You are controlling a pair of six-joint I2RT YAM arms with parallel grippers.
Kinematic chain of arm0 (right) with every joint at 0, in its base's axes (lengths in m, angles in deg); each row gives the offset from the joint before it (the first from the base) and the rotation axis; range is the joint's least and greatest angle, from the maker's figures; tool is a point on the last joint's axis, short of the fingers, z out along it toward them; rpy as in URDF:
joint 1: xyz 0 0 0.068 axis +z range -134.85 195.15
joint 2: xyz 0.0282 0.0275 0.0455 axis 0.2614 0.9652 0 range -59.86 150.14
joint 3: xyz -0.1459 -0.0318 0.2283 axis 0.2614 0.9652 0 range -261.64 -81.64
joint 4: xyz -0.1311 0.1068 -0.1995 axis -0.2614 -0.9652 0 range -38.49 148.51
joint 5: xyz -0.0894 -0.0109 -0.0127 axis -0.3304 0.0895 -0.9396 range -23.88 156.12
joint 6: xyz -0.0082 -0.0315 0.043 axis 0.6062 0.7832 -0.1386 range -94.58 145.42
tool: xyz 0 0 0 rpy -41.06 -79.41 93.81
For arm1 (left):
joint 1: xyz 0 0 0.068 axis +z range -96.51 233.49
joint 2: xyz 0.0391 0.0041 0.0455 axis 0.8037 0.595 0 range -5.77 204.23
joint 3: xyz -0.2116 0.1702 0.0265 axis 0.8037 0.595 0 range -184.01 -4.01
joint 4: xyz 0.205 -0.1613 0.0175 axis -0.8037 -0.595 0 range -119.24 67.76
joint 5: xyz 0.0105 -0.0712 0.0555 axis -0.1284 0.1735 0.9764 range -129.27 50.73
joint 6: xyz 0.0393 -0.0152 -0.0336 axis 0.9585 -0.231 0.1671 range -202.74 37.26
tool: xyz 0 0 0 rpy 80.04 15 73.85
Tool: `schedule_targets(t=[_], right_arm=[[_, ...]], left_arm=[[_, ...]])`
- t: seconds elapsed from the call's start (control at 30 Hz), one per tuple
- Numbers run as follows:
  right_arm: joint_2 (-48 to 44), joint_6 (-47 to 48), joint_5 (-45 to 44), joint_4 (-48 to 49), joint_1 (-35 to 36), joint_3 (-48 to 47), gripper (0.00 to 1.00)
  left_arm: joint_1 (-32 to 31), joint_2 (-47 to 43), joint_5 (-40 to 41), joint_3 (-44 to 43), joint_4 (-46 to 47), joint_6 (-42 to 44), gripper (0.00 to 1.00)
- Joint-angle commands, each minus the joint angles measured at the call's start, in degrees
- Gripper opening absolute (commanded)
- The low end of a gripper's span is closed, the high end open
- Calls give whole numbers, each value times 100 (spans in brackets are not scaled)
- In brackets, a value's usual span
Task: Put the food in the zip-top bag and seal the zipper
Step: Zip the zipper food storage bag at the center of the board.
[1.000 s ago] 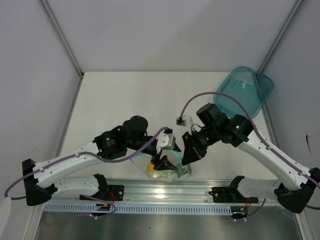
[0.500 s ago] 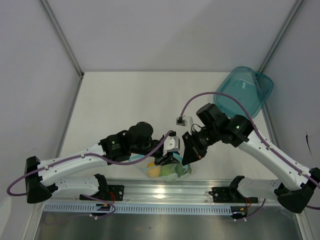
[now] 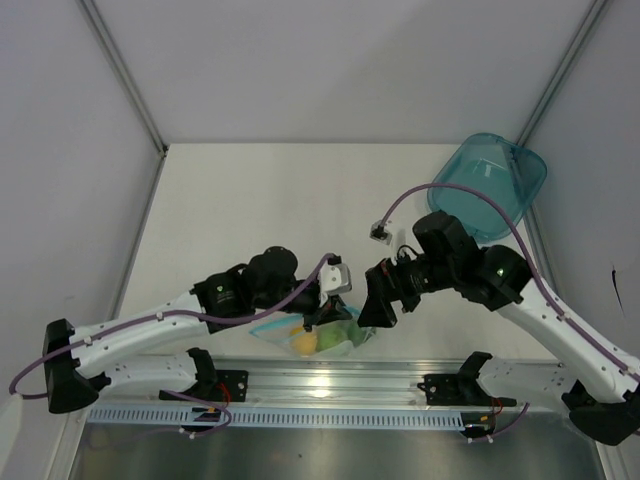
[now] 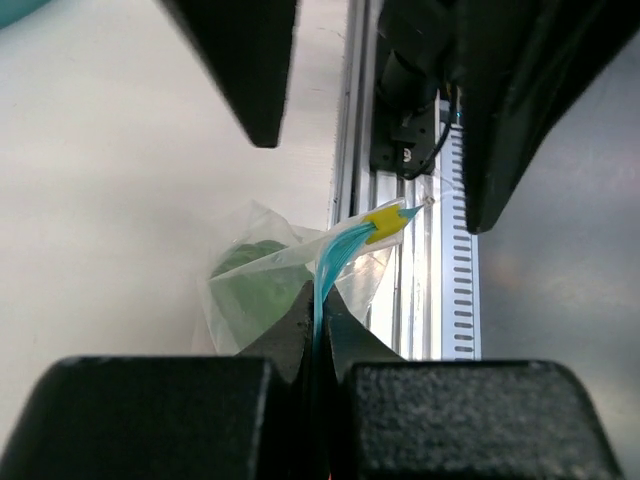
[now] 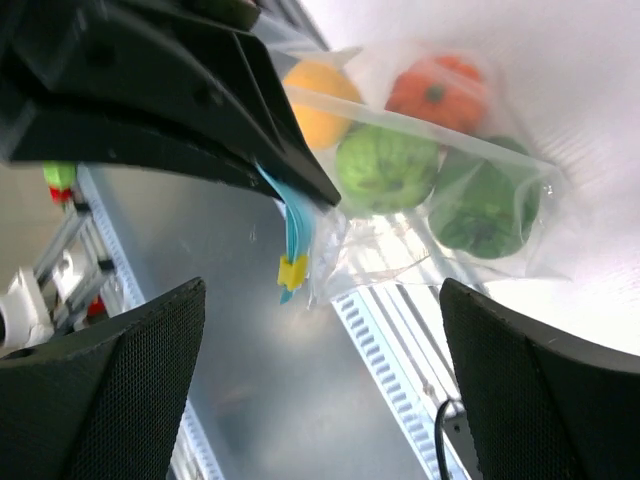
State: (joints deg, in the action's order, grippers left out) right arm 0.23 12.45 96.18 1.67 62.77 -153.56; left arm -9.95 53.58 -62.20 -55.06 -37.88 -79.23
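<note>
The zip-top bag (image 3: 318, 338) lies at the table's near edge, and the food is inside it: yellow (image 5: 315, 112), orange-red (image 5: 440, 90), light green (image 5: 385, 165) and dark green (image 5: 485, 205) pieces. My left gripper (image 4: 318, 300) is shut on the zipper (image 4: 335, 255), the blue-teal strip, just short of its yellow slider (image 4: 385, 220). In the top view the left gripper (image 3: 322, 318) sits over the bag's upper edge. My right gripper (image 3: 372, 310) hangs beside the bag's right end, open, with nothing between its fingers (image 5: 110, 390); the slider (image 5: 293, 270) dangles in front of it.
A translucent teal bowl (image 3: 490, 185) stands at the table's back right corner. An aluminium rail (image 3: 320, 385) with a slotted strip runs along the near edge right under the bag. A small camera is mounted on the right wrist.
My left gripper has closed onto the zipper strip. My right gripper has opened, let go of the bag and drawn back a little. The bag shifted slightly left.
</note>
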Motion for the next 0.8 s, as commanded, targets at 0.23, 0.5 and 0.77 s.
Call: schedule_targets(t=[0.23,0.5,0.77], right_arm=[[-982,-962,-1326,2492,380,1434,99],[-1167,-426,-1863,3573,521,2058,96],[-1430,-258,-1662,4654,573,2717,65]], left_arm=[[675,-152,-405,-773,-571,-1580,1],[947,234,-975,-1408,-810,-2328,0],[1255,375,-1722,-1111,-573,-2706,1]])
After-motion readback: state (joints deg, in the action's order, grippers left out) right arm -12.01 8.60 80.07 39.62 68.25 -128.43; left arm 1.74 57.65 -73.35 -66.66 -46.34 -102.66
